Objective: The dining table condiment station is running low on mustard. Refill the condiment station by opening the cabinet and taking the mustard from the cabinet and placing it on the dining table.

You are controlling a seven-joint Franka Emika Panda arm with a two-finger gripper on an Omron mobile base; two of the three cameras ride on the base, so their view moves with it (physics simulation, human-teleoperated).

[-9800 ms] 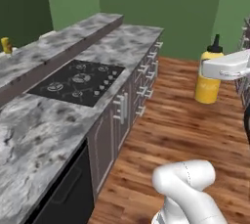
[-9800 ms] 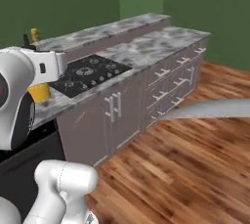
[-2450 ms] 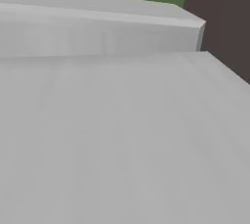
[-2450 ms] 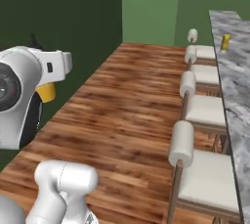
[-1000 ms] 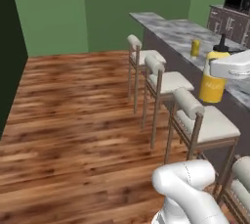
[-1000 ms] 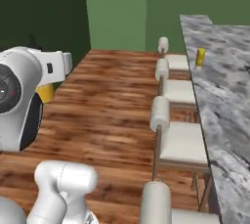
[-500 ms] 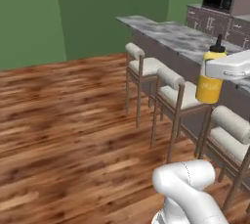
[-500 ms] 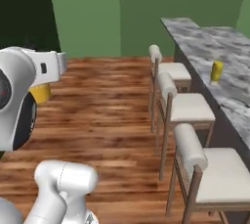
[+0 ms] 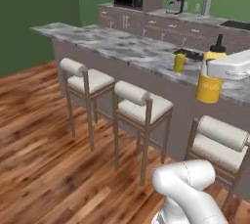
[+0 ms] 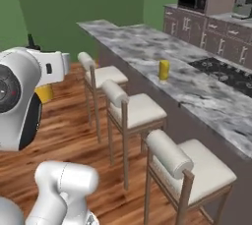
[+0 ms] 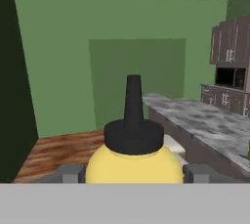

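Left base view: the gripper (image 9: 218,74) pinches the mustard (image 9: 211,82) at 3 o'clock, in the air before the dining table (image 9: 122,47).

Right base view: mustard (image 10: 44,93) at 9 o'clock, well apart from the table (image 10: 197,91).

Hand view: fingers (image 11: 196,172) clamp the mustard (image 11: 132,162) at 6 o'clock.

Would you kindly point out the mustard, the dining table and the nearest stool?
mustard (image 9: 209,87), left base view, bottle body.
dining table (image 10: 147,54), right base view, bare marble top.
nearest stool (image 10: 199,169), right base view, seat cushion.
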